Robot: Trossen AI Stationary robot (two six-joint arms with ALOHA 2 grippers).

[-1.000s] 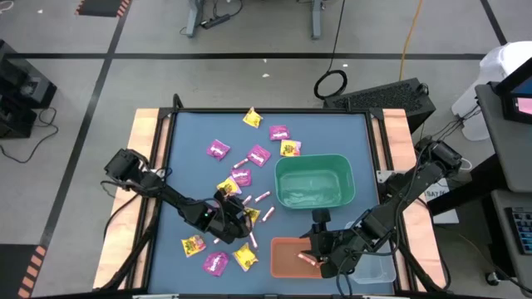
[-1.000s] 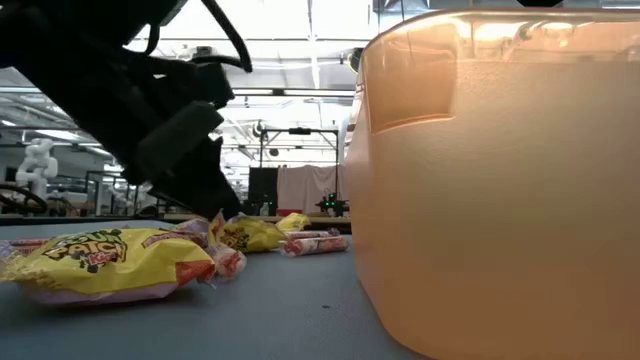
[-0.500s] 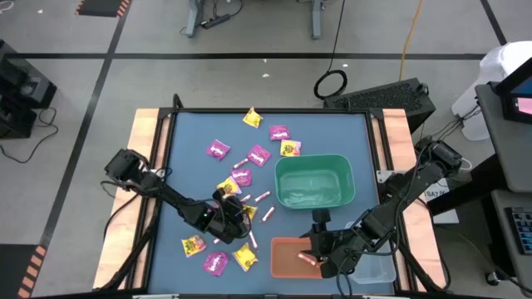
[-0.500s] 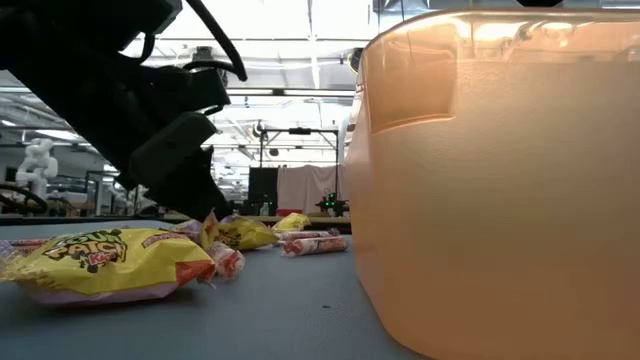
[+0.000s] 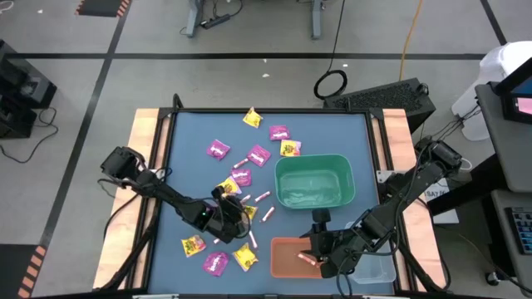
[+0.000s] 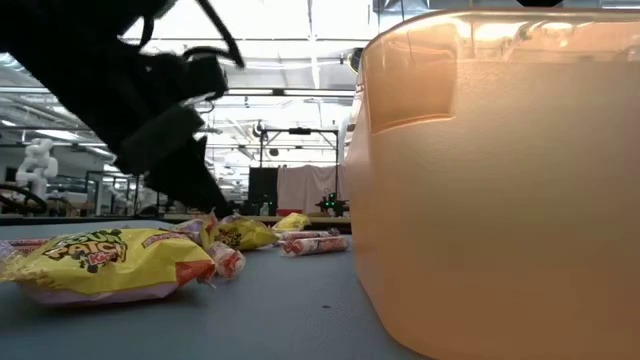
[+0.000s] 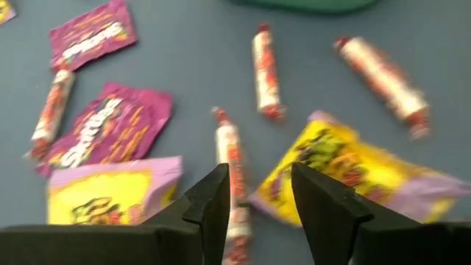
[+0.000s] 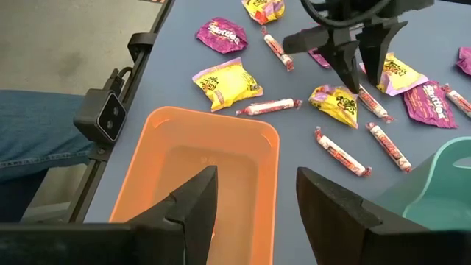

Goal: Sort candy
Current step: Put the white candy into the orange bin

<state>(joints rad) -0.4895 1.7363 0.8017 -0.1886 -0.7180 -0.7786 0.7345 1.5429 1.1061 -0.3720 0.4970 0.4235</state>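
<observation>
Left wrist view shows the left gripper [image 7: 256,197] straddling a pink-white stick [image 7: 232,173] among scattered candy [image 5: 241,176] mid-table, presumably bound for the orange bin [image 5: 287,257]. The right gripper [image 8: 254,195] hangs spread above that bin, crowding the drop; the green bin [image 5: 314,181] hems the path.

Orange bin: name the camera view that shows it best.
The right wrist view: the orange bin shows its rim and inside, below the right gripper. The high view has it small and partly covered; the low view shows one wall; the left wrist view, nothing.
</observation>
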